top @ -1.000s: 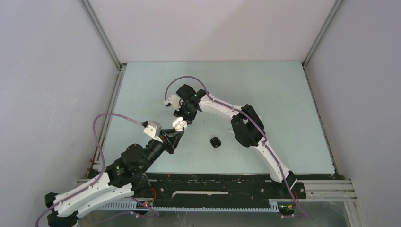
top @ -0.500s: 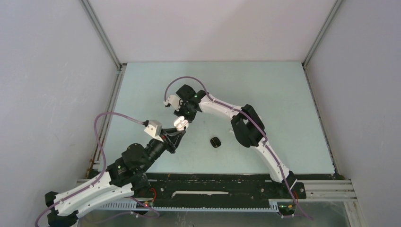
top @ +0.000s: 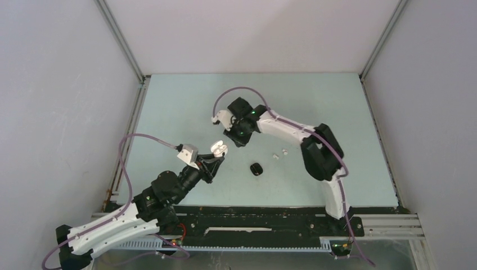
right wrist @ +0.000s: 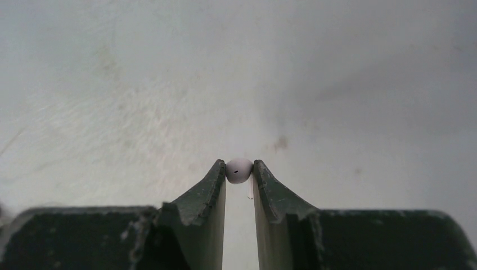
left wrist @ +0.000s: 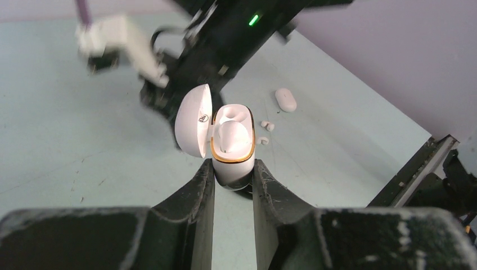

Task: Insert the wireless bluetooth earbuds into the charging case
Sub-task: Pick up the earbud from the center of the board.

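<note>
At mid frame, right pincer (right wrist: 239, 171) pinches a white earbud (right wrist: 238, 169), stem pointing down; left pincer (left wrist: 232, 174) grips the upright, open case (left wrist: 230, 143).

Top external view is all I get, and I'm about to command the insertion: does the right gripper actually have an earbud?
Observer: Yes. Its wrist view shows the right gripper pinching a white earbud at its fingertips.
Operator: Is the case open?
Observer: The left wrist view shows the white charging case with its lid swung open to the left in that view.
Operator: How is it held?
Observer: The left gripper clamps its lower body from both sides.
</note>
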{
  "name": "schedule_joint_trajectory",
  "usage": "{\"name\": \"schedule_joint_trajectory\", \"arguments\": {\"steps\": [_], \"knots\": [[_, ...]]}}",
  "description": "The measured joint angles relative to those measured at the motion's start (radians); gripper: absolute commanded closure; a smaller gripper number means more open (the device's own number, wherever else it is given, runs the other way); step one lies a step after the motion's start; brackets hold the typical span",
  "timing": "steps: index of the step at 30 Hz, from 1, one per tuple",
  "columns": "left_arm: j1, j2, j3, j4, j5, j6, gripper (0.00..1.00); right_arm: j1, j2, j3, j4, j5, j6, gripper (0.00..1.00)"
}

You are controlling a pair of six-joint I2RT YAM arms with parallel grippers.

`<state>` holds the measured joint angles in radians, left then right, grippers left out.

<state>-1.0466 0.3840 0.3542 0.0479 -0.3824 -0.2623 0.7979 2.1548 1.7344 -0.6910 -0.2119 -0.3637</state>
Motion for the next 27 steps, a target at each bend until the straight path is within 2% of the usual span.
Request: {"name": "schedule_joint_trajectory", "arguments": {"steps": [8, 16, 20, 22, 24, 27], "knots": [[0.000, 0.107, -0.052, 0.129, 0.016, 0.006, 1.00, -0.107, -0.426, -0.121, -0.008, -0.091, 0.038, 1.00], [0.000, 0.302, -0.059, 0.352, 0.060, 0.050, 1.00, -0.148, -0.861, -0.230, -0.014, -0.176, -0.058, 1.00], [0.000, 0.371, -0.059, 0.480, 0.116, 0.091, 1.00, -0.137, -1.110, -0.354, 0.117, -0.237, -0.032, 1.00], [0.000, 0.400, -0.059, 0.565, 0.165, 0.117, 1.00, -0.098, -1.227, -0.449, 0.233, -0.241, 0.021, 1.00], [0.000, 0.414, -0.059, 0.623, 0.206, 0.136, 1.00, -0.055, -1.293, -0.500, 0.314, -0.236, 0.066, 1.00], [0.000, 0.432, -0.059, 0.708, 0.268, 0.158, 1.00, 0.008, -1.310, -0.539, 0.423, -0.213, 0.162, 1.00]]}}
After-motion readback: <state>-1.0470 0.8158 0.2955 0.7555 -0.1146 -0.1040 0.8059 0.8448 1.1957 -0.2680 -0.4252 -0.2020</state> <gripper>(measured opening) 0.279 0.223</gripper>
